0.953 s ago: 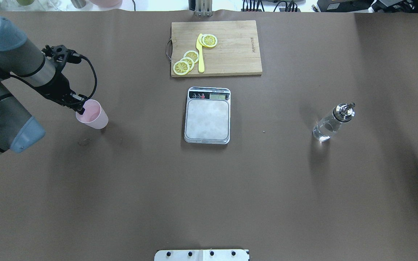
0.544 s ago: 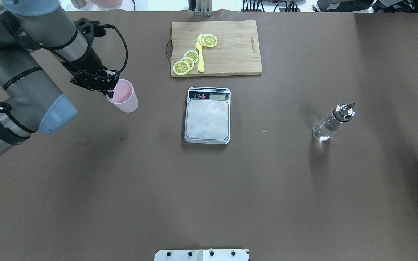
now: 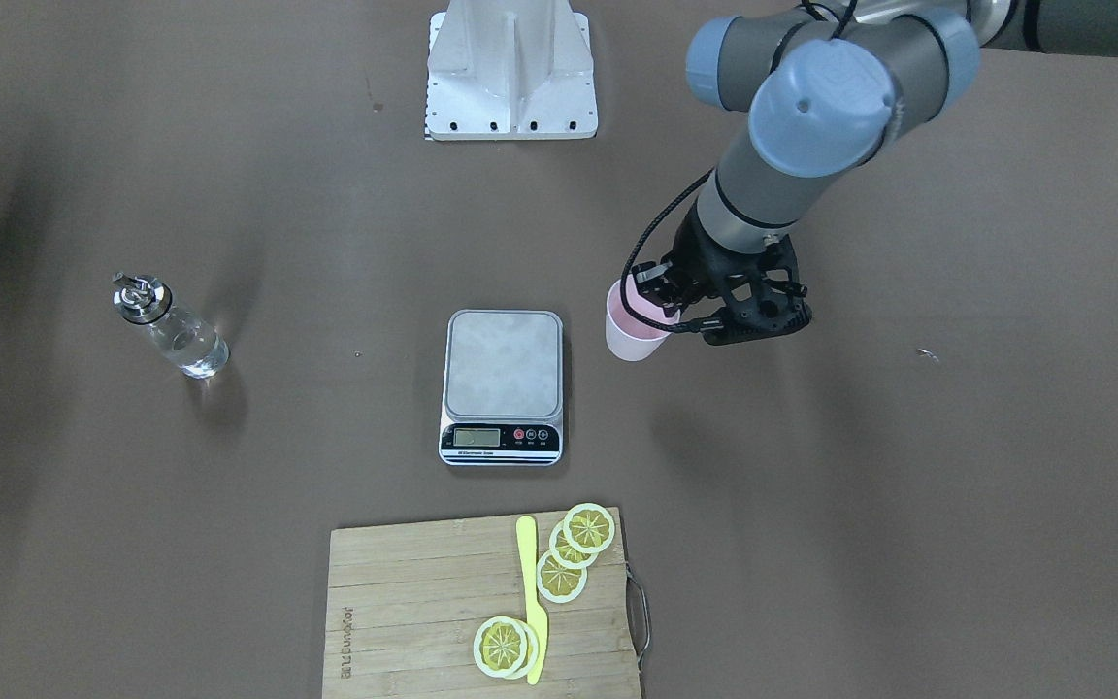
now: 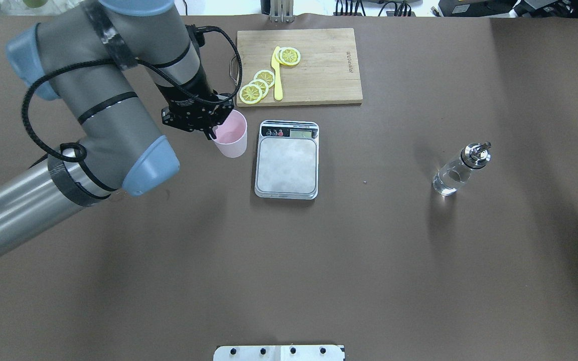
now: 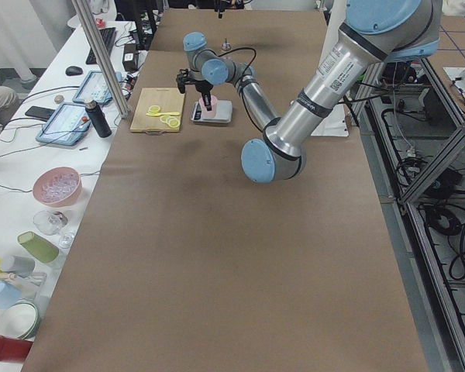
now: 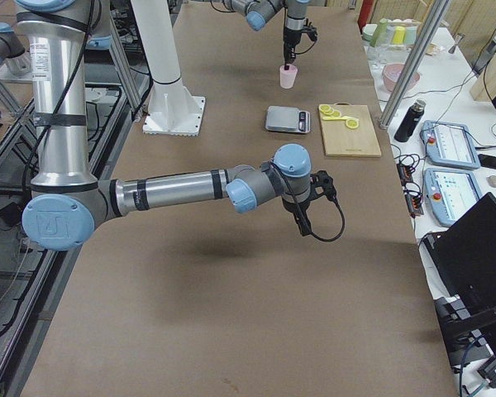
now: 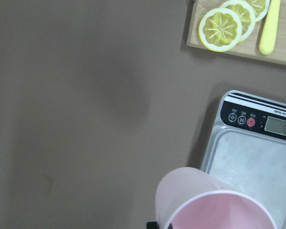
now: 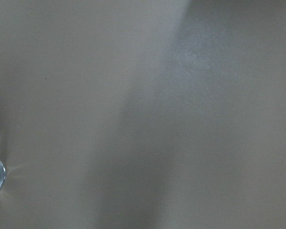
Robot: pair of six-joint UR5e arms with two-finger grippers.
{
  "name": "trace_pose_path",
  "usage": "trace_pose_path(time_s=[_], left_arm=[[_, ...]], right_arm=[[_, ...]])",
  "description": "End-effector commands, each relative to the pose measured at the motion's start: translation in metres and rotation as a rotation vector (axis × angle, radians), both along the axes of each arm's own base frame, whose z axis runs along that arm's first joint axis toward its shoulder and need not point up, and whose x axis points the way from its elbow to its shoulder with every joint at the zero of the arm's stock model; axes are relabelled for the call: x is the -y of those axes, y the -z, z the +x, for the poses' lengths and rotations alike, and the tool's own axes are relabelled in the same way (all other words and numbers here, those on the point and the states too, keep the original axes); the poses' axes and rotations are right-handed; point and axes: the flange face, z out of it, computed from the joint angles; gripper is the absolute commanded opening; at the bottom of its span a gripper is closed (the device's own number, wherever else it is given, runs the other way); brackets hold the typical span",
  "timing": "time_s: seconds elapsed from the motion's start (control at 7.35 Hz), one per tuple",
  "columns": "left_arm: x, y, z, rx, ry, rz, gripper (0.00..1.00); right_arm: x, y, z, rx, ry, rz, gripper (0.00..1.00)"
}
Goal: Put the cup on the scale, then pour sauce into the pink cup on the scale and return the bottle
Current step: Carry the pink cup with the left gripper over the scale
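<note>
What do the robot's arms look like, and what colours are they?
Both arms are round silver-grey tubes joined by fat joints with light blue caps. The left arm has black bands and a black cable looping to the black left pincer. The right arm looks the same, with a cable loop by the black right pincer.

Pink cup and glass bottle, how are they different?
The pink cup is solid pink. The glass bottle is see-through, with clear liquid inside. The pink cup is open on top, but the glass bottle wears a shiny metal spout. The left gripper pinches the pink cup by its rim, while nothing touches the glass bottle standing on the table. Neither is on the scale.
</note>
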Motion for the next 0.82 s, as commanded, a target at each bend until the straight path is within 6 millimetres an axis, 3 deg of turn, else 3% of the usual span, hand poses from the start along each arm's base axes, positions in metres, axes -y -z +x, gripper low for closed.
trace_pose_path(time_s=[0.0,0.27,0.68], left_arm=[[-0.014,0.046,0.047,0.005,0.012,-0.054,0.00],[-0.013,0.059,0.071,0.016,0.022,-0.055,0.00],[0.007,0.039,0.100,-0.022,0.030,-0.038,0.00]], right_arm=[[0.000,0.007,-0.001,0.017,-0.004,0.048,1.00],[0.001,0.016,-0.004,0.034,0.005,0.086,1.00],[-0.001,0.014,-0.010,0.034,0.019,0.081,1.00]])
